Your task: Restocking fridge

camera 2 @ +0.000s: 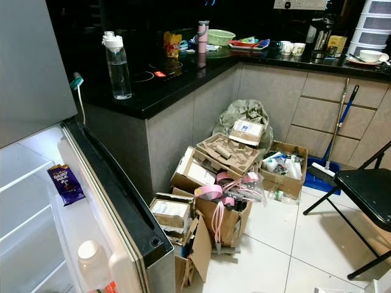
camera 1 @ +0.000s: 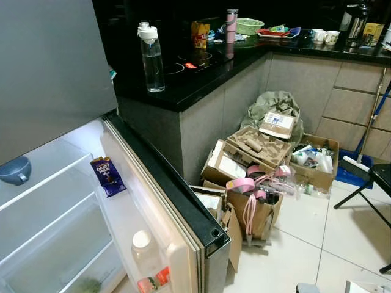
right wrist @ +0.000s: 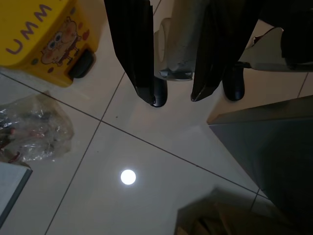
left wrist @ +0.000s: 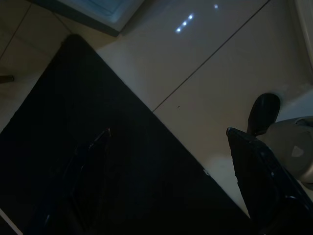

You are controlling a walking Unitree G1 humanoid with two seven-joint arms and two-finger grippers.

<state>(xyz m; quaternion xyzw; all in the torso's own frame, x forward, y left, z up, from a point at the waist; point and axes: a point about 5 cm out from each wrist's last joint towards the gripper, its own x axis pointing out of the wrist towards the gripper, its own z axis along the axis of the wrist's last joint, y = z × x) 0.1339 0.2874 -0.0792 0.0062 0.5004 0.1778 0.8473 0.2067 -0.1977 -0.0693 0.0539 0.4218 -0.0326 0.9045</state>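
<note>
While the fridge door [camera 1: 153,201] stands swung open toward the camera, its inner shelf holds a purple chocolate packet [camera 1: 108,176], standing nearly upright with its long axis leaning slightly and its printed face turned out into the room. Lower in the same door sits a white-capped bottle [camera 1: 143,247], upright, cap up. Inside the fridge, a blue bowl [camera 1: 14,171] rests on a white shelf [camera 1: 43,183]. On the black desk [camera 1: 183,85] beside the fridge a clear water bottle [camera 1: 151,58] stands upright near the edge, well apart from the door shelf. Cardboard boxes [camera 1: 256,152] are piled on the tiled floor [camera 1: 305,238] against the desk's base.

The left end effector [left wrist: 166,181] hangs over a dark mat [left wrist: 98,161] and pale tiles, its two fingers spread wide and holding nothing. The right end effector [right wrist: 173,98] points down at the floor with a narrow gap between its fingertips, empty, near a yellow bin [right wrist: 41,39] and a crumpled plastic bag [right wrist: 34,129].
</note>
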